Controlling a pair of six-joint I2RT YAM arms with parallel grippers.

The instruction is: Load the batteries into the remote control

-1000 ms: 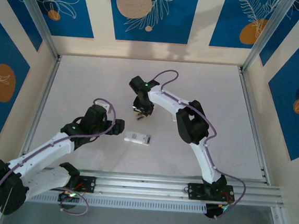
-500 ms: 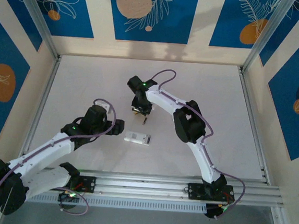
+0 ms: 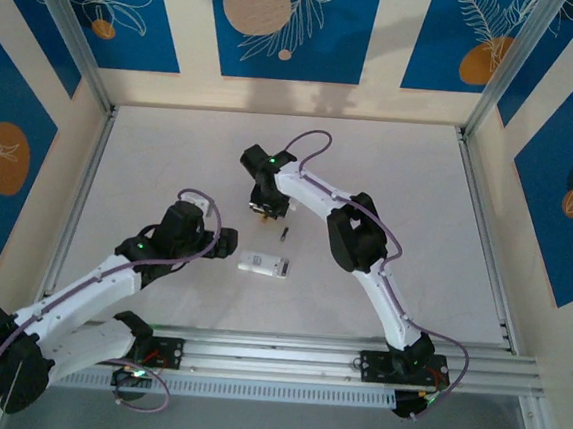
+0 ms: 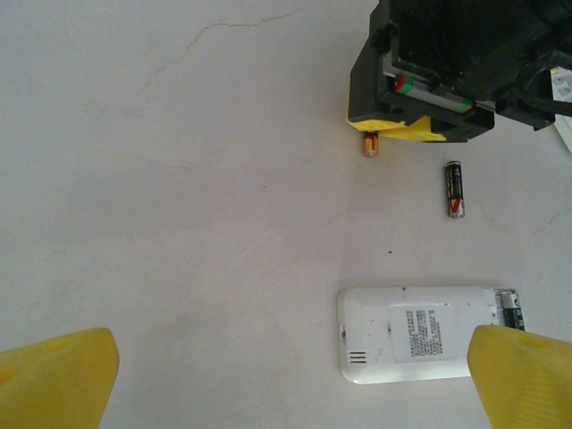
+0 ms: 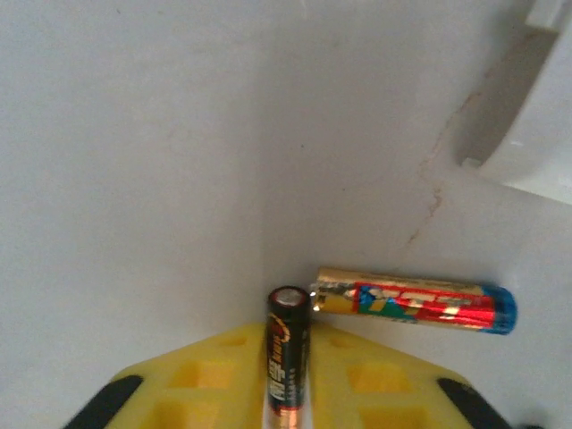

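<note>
The right gripper (image 5: 286,366) pinched a black battery (image 5: 288,313) jutting past its tips, and that shallow hold could let it pivot loose; the left gripper (image 4: 286,375) gaped wide.

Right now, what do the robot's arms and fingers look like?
The left arm and right arm are white tubes with chunky black joints. A thin purple cable loops along each, and a small green light glows near each wrist. The fingers are bright yellow.

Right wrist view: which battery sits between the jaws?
The black battery, lengthwise between the yellow jaws; the gold-red-blue battery lies crosswise on the table, outside them.
</note>
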